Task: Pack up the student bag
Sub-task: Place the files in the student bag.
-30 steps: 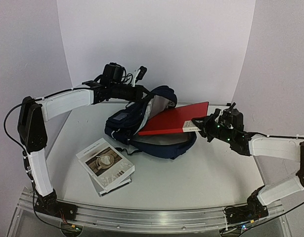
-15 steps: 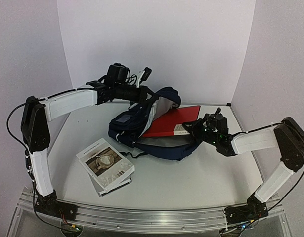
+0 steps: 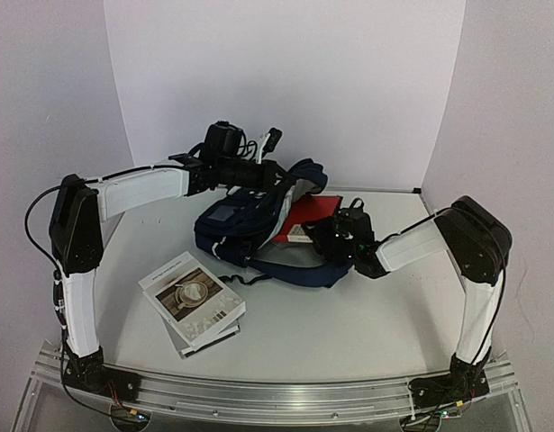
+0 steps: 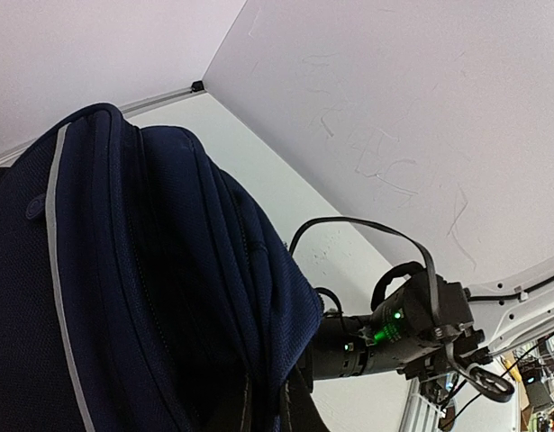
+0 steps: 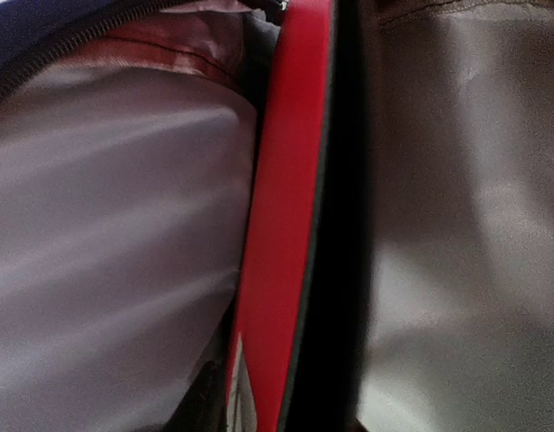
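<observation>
Student bag lies on the tabletop about midway between the left and right edges, closer to the far edge than the near one, with its mouth facing right toward the right arm. The left gripper is clenched at the bag's upper rim and holds that rim raised off the lower half. I judge this is done to prop the mouth open so that something flat can slide in without snagging the fabric. A red book sits in the opening, most of it already under the raised flap, with only its right-hand end showing. The right gripper is right at that exposed end, low and roughly level with the tabletop, a posture suited to pushing the book in edge first. The right wrist view looks straight into the bag: the book is seen edge-on with grey lining on both sides, so it lies between two walls of the main compartment. Only the fingertips show there, so I cannot tell whether the right gripper is grasping the book or has let go. A stack of books waits toward the near edge, left of centre and well apart from the bag; presumably it is next to be packed. Judgement: insertion of the first item is nearly complete, and the packing as a whole is at an early stage.
</observation>
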`<state>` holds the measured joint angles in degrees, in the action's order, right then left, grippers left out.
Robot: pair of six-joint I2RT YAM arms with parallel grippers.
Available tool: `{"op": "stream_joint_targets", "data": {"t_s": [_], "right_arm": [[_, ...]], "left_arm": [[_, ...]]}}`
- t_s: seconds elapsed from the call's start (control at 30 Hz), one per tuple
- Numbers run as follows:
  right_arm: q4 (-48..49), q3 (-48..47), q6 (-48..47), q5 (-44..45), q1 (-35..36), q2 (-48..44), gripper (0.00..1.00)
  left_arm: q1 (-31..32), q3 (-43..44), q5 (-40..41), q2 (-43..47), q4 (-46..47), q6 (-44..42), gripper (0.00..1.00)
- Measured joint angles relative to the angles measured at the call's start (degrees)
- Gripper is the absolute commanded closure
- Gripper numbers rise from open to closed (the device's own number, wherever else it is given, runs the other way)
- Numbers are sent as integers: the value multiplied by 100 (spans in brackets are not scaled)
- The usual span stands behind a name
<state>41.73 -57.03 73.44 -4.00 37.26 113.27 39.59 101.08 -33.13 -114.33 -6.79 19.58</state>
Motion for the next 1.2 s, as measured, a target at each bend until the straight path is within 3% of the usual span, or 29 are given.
{"op": "stream_joint_targets", "data": {"t_s": [0.13, 0.3, 0.47, 0.77, 0.9, 1.0, 1.2], "right_arm": [[-283, -18, -310, 22, 18, 90, 39], [-1261, 79, -962, 390, 41, -506, 16], [-2123, 151, -1535, 860, 44, -1423, 13], [-2621, 207, -1908, 1029, 42, -1437, 29], [-2731, 206, -1953, 946, 42, -1023, 43], [-2802, 156, -2012, 863, 42, -795, 64], [-2836, -57, -2193, 492, 26, -557, 83]], "left_arm": [[0, 0, 97, -1, 17, 21, 100], [33, -31, 198, 2, -22, -24, 100], [64, -74, 250, 17, -1, -30, 100], [59, -74, 291, 23, -71, -49, 100], [59, -74, 291, 23, -72, -71, 100], [59, -74, 291, 23, -77, -75, 100], [57, -74, 298, 23, -90, -73, 100]]}}
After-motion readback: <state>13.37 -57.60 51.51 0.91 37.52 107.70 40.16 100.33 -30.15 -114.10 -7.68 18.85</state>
